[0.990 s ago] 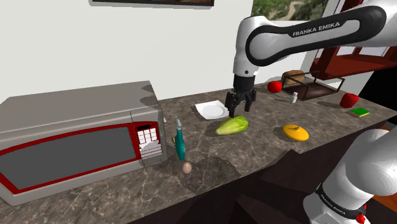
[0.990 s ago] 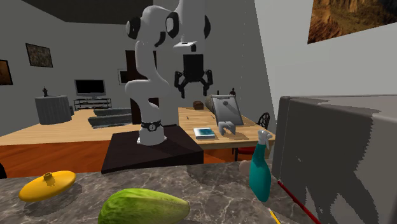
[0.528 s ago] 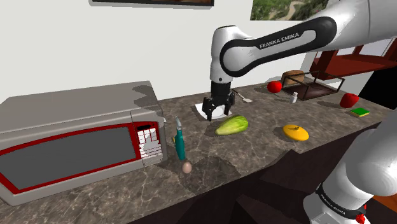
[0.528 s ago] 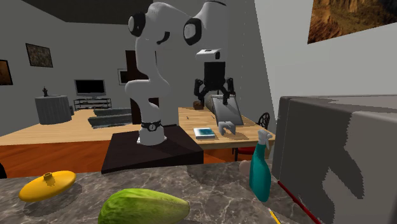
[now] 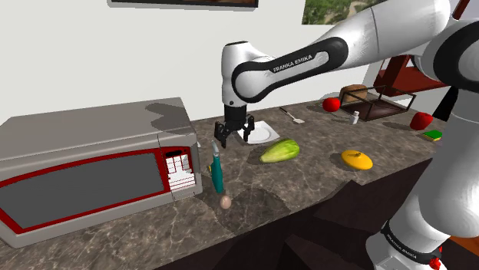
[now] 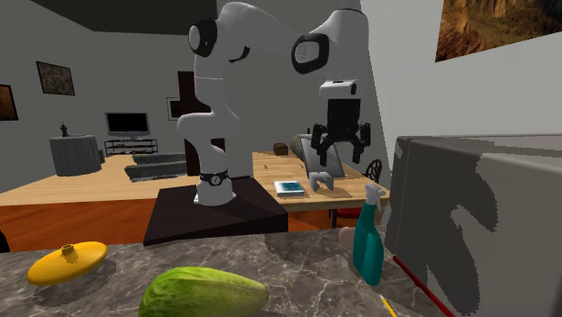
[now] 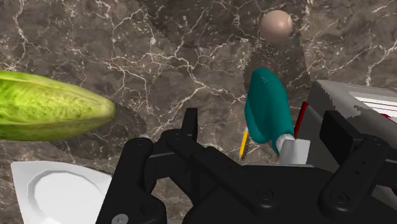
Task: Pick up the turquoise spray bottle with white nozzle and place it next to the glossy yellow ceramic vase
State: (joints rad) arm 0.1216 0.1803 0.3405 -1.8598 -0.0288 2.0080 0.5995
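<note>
The turquoise spray bottle (image 5: 217, 173) with a white nozzle stands on the dark marble counter, right by the microwave's front corner. It shows close up in the second exterior view (image 6: 368, 240), and from above past the fingers in the wrist view (image 7: 267, 108). My black gripper (image 5: 232, 140) hangs open above the counter, just behind and above the bottle, holding nothing. In the second exterior view the gripper (image 6: 339, 158) is well above the bottle's nozzle. The glossy yellow vase (image 5: 357, 159) lies low and flat near the counter's front edge, towards the shoulder view's right (image 6: 67, 263).
A grey microwave (image 5: 92, 169) with red trim flanks the bottle. A green melon-like thing (image 5: 279, 150) lies between bottle and vase. A white plate (image 5: 262, 132), an egg (image 5: 226, 202), a yellow pencil (image 7: 243, 143), red apples (image 5: 331, 103) and a small shaker (image 5: 355, 117) also sit on the counter.
The arm has swung towards the shoulder view's left, from above the green thing, past the white plate, to just behind the spray bottle. The gripper stayed open throughout.
</note>
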